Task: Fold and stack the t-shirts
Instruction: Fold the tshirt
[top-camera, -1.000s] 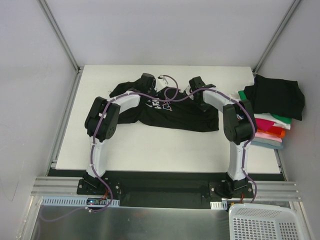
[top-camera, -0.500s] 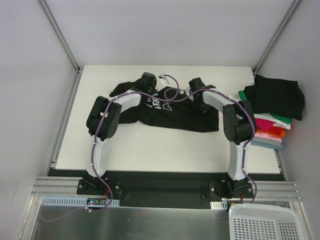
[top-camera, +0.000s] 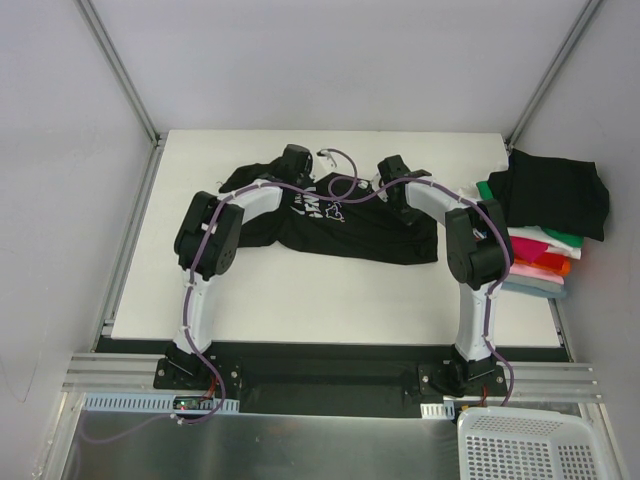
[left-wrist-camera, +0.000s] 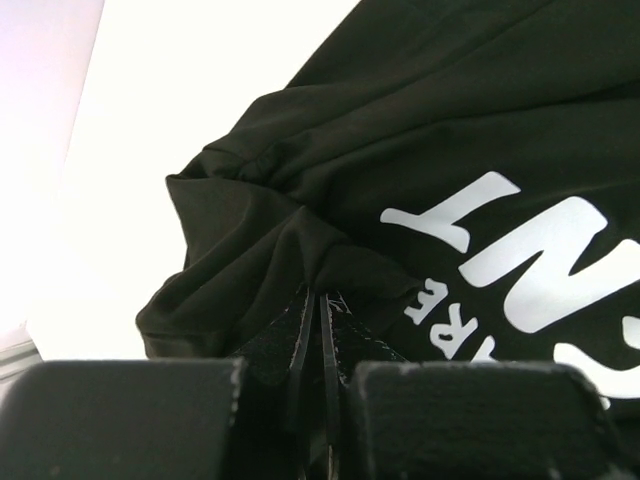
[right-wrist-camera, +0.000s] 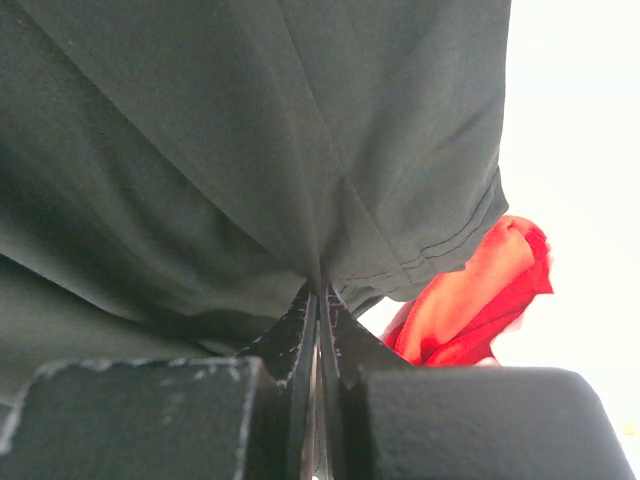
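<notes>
- Left of the folded stack (top-camera: 555, 195), one black lettered t-shirt (top-camera: 350, 235) lies spread on the table (top-camera: 300, 300).
- I see two grippers, left gripper (left-wrist-camera: 318, 300) and right gripper (right-wrist-camera: 318, 295), each clamped on that shirt.

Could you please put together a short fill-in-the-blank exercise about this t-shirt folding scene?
1. The lettering on the spread t-shirt is ____.
2. The left gripper and right gripper are both shut on the spread ____.
3. The top shirt of the folded stack is ____.
4. That stack lies on the ____ arm's side of the table.
Missing words: white, t-shirt, black, right.
</notes>
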